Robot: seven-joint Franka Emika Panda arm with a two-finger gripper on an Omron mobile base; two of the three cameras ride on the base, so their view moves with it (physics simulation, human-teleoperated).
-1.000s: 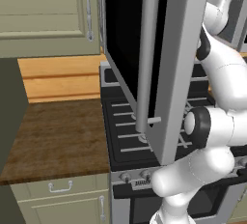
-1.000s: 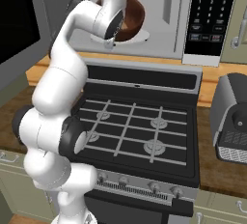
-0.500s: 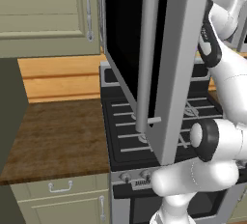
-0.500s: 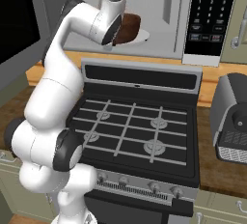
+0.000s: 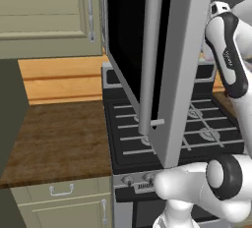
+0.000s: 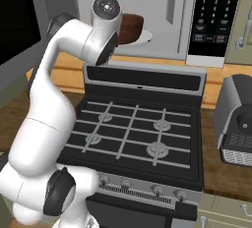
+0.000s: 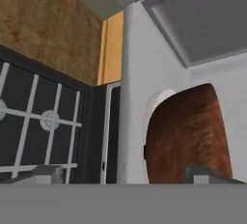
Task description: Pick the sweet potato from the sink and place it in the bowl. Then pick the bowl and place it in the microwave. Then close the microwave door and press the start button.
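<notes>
The bowl (image 6: 130, 28) sits inside the microwave (image 6: 162, 20), on the round white plate (image 6: 143, 38) there. So the step of putting the bowl in looks done. The step in hand is letting go and getting the arm out of the way.

The robot's fingers (image 7: 132, 174) are spread wide apart and hold nothing. In the hand view their two small tips stick up at about 7 o'clock and 5 o'clock, and the bowl is at about 4 o'clock, very close to the right tip. It is hard to tell if that tip touches the bowl or not.

Next, the arm needs to come clear of the opening. Then it has to get to the microwave door (image 5: 167, 70), which stands wide open and hangs out over the stove (image 6: 138, 133). In the left base view the door takes up the middle, and its long silver bar handle (image 5: 149, 55) runs from 12 o'clock down to the middle. The arm must push the door shut and then press the start button on the black keypad panel (image 6: 212, 13), which is at about 1 o'clock in the right base view.

The bowl is round, deep and dark reddish-brown, and it stands upright. The sweet potato cannot be seen from these angles, so it is not sure that it lies inside the bowl.
</notes>
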